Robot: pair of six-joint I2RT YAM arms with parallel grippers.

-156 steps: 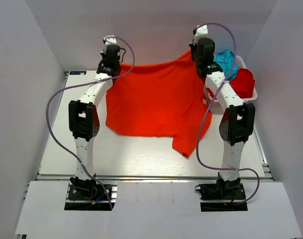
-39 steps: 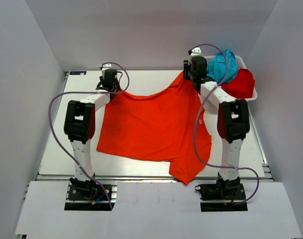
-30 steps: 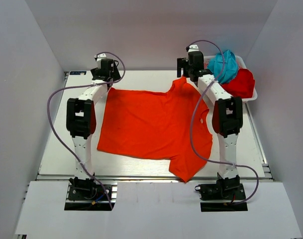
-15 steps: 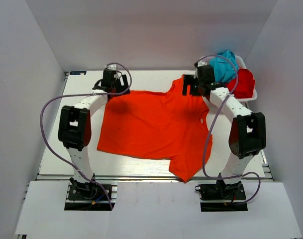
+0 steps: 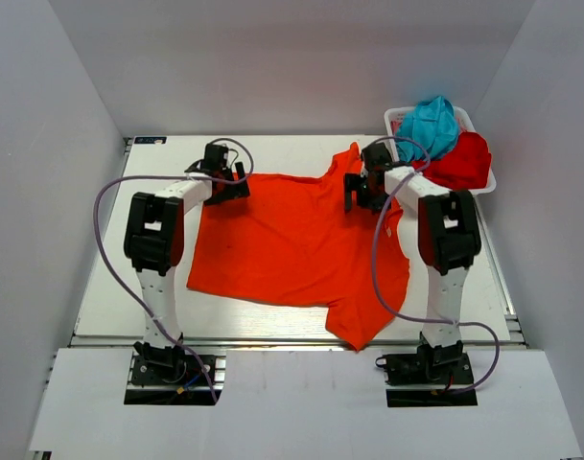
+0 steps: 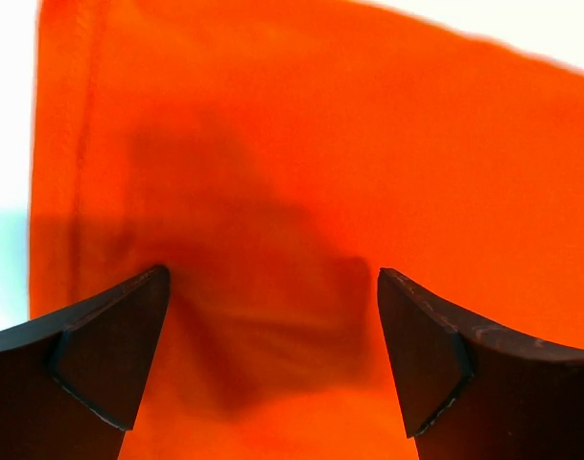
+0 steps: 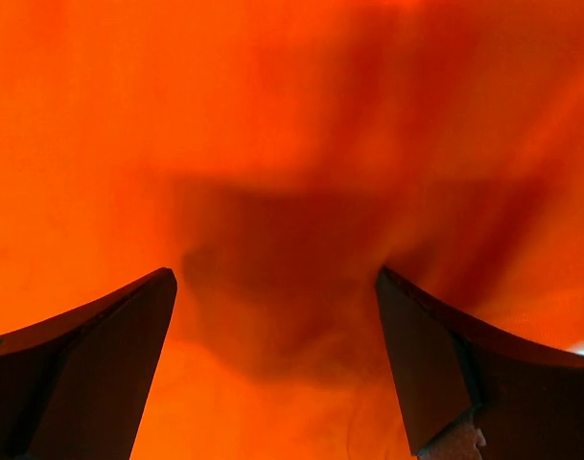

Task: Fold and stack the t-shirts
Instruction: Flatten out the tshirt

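Orange-red t-shirt now lies flat, released by left fingers and right fingers, both apart.

Nothing written can be read in any of the views: no word, number or brand mark. A small dark rectangular sticker lies at the far corner of the white table, in the upper left of the top view, and is too small to make out. In both wrist views the bright orange-red fabric t-shirt shows only plain cloth.
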